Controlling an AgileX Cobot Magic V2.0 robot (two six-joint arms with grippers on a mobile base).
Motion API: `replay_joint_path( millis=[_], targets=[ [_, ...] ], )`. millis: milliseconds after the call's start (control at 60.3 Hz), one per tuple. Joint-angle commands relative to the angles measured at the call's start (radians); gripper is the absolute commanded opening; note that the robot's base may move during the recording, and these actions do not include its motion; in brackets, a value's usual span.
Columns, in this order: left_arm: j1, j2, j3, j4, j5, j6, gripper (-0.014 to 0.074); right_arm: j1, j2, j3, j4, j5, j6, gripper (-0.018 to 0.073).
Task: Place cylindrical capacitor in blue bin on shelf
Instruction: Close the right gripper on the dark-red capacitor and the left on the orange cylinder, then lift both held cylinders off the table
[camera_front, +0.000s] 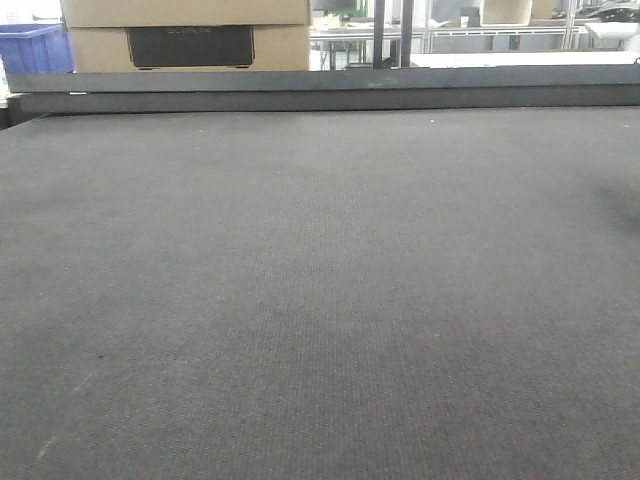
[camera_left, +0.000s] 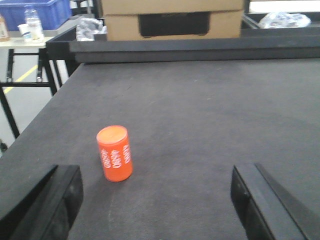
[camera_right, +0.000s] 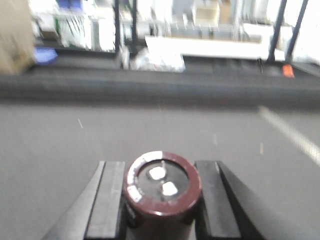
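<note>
Looks like the carry step, with the right gripper (camera_right: 163, 202) closed around a dark red capacitor (camera_right: 162, 185), upright, at bottom centre of the right wrist view. In the left wrist view, only an open, empty left gripper (camera_left: 157, 200) above the table (camera_left: 200, 110) and an orange can (camera_left: 114, 153) at lower left. Next, likely: find the shelf, not clearly made out here, then release over its blue bin.

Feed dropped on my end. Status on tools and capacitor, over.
Right tool shut on capacitor. Left tool open, empty. Orange can upright on table ahead of left tool, untouched.
</note>
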Motion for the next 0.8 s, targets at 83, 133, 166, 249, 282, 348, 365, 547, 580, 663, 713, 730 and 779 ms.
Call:
replay_joint_path(
  millis=[83,133,166,249,282,348,365,547,580,663,713,730,779],
  targets=[
    [0.028,0.193,0.106,-0.128,-0.395,-0.001,0.0508,-0.001,-0.196,0.001,-0.017,0.157,0.002,-0.0162],
    [0.036,0.284,0.106,-0.137,-0.470,-0.001,0.0508,-0.001,-0.245,0.001,-0.017,0.198,0.002,-0.0162],
    [0.037,0.332,0.106,-0.137,-0.510,-0.001,0.0508,-0.001,-0.265,0.001,-0.017,0.214,0.002,-0.0162],
    [0.037,0.480,0.087,-0.137,-0.604,-0.001,0.0508,-0.001,-0.315,0.001,-0.017,0.243,0.002,-0.0162],
    [0.037,0.541,0.070,-0.137,-0.632,-0.001,0.0508,-0.001,-0.332,0.001,-0.017,0.253,0.002,-0.0162],
    [0.037,0.644,0.020,-0.137,-0.652,-0.001,0.0508,-0.001,-0.360,0.001,-0.017,0.270,0.002,-0.0162],
    [0.037,0.665,0.007,-0.137,-0.652,-0.001,0.0508,-0.001,-0.365,0.001,-0.017,0.272,0.002,-0.0162],
    [0.037,0.904,-0.174,-0.137,-0.647,-0.001,0.0508,-0.001,-0.405,0.001,-0.017,0.310,0.002,-0.0162],
    [0.037,0.936,-0.199,-0.137,-0.647,-0.001,0.0508,-0.001,-0.408,0.001,-0.017,0.313,0.002,-0.0162],
    [0.037,1.003,-0.270,-0.137,-0.643,-0.001,0.0508,-0.001,-0.408,0.001,-0.017,0.318,0.002,-0.0162],
    [0.037,1.037,-0.303,-0.137,-0.640,-0.001,0.0508,-0.001,-0.408,0.001,-0.017,0.323,0.002,-0.0162],
    [0.037,1.051,-0.316,-0.137,-0.640,-0.001,0.0508,-0.001,-0.408,0.001,-0.017,0.323,0.002,-0.0162],
    [0.037,1.085,-0.344,-0.141,-0.640,-0.001,0.0508,-0.001,-0.408,0.001,-0.017,0.330,0.002,-0.0162]
  ],
)
